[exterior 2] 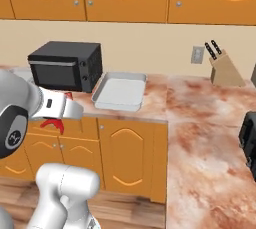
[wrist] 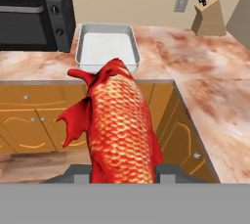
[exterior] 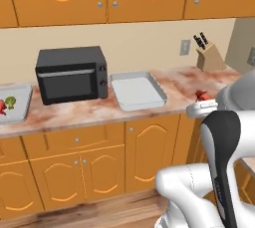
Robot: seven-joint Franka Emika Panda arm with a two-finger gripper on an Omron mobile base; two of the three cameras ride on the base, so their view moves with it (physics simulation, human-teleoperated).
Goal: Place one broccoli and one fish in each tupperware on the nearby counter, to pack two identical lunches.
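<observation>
Gleaming with orange-gold scales, a red fish (wrist: 118,125) takes up the centre of the hand view, its body long and plump, its fins ragged and deep red, the tail end pointing up toward the middle of the frame. The gripper (wrist: 122,173) has its jaws pinching the fish from both sides at the bottom of that frame, set apart by the width of the body between them.

In the left base view the fish shows as a small red tip (exterior: 201,95) at the right, just above the white wrist. In the right base view red fins (exterior 2: 51,123) hang under the hand at the left, in front of the cabinet doors.

The counter (exterior: 99,112) is a mottled pink-brown stone with a smooth, polished look, sitting on orange wooden cabinets (exterior: 144,152) with arched panels and small round knobs. A pale grey rectangular tupperware (exterior: 138,90), shallow with rounded corners and a raised rim, lies in the middle of the left base view. A boxy black microwave (exterior: 72,74) stands just to its left. A second grey tupperware (exterior: 14,103) sits at the far left edge, holding a green broccoli (exterior: 10,102) and something red beside it. A tan wooden knife block (exterior: 210,55) with dark handles stands in the upper right, near a wall outlet (exterior: 185,47).
</observation>
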